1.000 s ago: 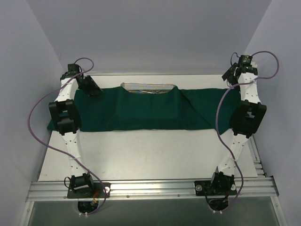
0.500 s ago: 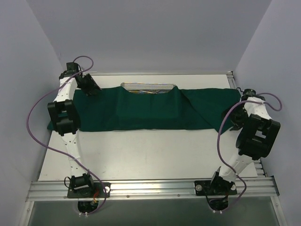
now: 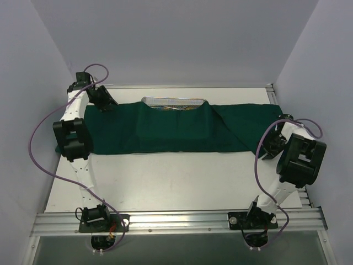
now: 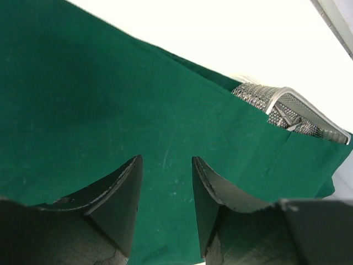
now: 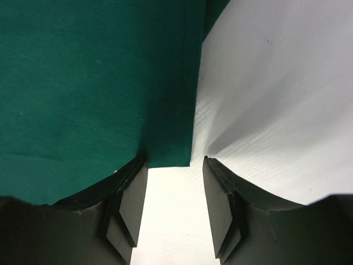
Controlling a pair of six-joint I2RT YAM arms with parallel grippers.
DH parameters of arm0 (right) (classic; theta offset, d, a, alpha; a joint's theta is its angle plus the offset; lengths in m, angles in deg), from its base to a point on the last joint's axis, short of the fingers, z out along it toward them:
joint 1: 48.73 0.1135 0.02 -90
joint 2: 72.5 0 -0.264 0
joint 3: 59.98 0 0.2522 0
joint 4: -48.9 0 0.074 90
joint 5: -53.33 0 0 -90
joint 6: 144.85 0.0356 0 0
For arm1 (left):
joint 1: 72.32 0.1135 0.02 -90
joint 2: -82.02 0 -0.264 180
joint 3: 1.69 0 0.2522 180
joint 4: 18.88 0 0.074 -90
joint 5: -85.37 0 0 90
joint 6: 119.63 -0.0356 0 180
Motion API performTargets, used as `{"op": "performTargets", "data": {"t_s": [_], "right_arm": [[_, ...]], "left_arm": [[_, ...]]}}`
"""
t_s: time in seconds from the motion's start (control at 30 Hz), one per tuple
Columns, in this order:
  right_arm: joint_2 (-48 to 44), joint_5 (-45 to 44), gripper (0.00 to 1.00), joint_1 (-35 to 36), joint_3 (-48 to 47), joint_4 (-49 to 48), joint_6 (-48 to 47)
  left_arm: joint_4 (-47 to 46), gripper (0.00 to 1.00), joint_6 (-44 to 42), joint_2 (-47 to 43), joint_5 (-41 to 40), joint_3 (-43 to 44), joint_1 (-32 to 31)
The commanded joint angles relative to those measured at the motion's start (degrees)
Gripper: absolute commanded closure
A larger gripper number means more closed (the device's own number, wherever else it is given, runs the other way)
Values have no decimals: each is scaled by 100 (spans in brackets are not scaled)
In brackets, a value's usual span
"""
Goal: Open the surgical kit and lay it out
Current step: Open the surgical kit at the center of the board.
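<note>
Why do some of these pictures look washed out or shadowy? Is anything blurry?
Top view: soft, even light, nothing blurred. Left wrist view: the table behind the green drape is washed out white; the left gripper is dark, slightly soft. Right wrist view: a grey shadow falls on the table beside the drape's edge.

The top external camera hangs above and behind the arm bases (image 3: 96, 215) (they sit at its lower edge), looking down and forward over the whole counter (image 3: 165, 182). The left wrist camera sits close over the dark green drape (image 4: 83, 110), facing past the left fingers (image 4: 118, 193) toward the wire-mesh tray (image 4: 287, 107). The right wrist camera looks down past the right fingers (image 5: 220, 204) at the drape's edge and bare counter. All three share the drape; overhead and left wrist share the tray.
</note>
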Motion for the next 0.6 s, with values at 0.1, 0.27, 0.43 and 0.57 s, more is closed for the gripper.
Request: {"op": "performTargets", "data": {"t_s": [0.1,0.27,0.43,0.57], "right_arm": [[-27,-530,55,92,71,118,-33],[263,-750,54,92,10,127,-68],[544,-864,54,250,-122,144,-165],[763,-917,63,408,-148,100,-157]], "left_arm": [[-192,50,-109,-520,29,-138,-1],[-183,50,-91,-538,38,-190,-1],[-201,50,-91,-591,29,-252,-1],[-192,50,-82,-635,29,-278,-1]]}}
